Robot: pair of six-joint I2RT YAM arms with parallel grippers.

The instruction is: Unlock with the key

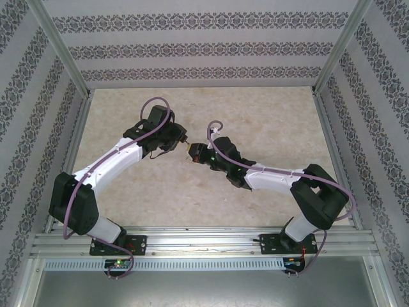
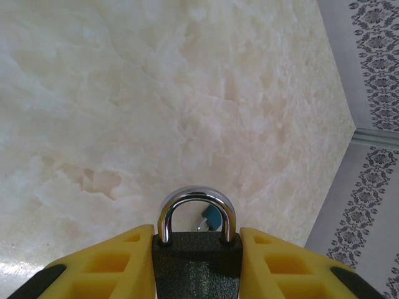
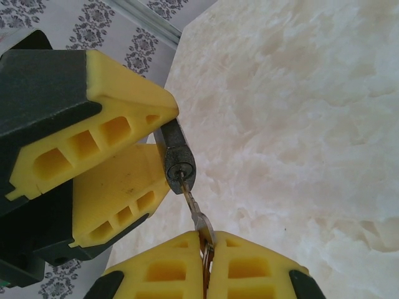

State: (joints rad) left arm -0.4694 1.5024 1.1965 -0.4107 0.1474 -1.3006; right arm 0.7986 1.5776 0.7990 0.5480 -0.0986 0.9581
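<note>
A dark padlock [image 2: 196, 265] with a chrome shackle [image 2: 196, 202] sits clamped between the yellow fingers [image 2: 109, 265] of my left gripper [image 2: 196, 274], shackle closed into the body. In the right wrist view the padlock's underside [image 3: 177, 159] faces me, and a silver key [image 3: 194, 208] has its tip in the keyhole [image 3: 179, 169]. My right gripper [image 3: 206, 249] is shut on the key's head. From above, the left gripper [image 1: 181, 139] and right gripper [image 1: 197, 153] meet over the table's middle.
The marble-patterned tabletop [image 1: 255, 121] lies below both arms. Patterned walls [image 1: 192, 48] and aluminium frame posts [image 1: 64, 57] enclose the table. A teal tag [image 2: 212, 217] shows through the shackle. The rail [image 1: 204, 243] with both arm bases runs along the near edge.
</note>
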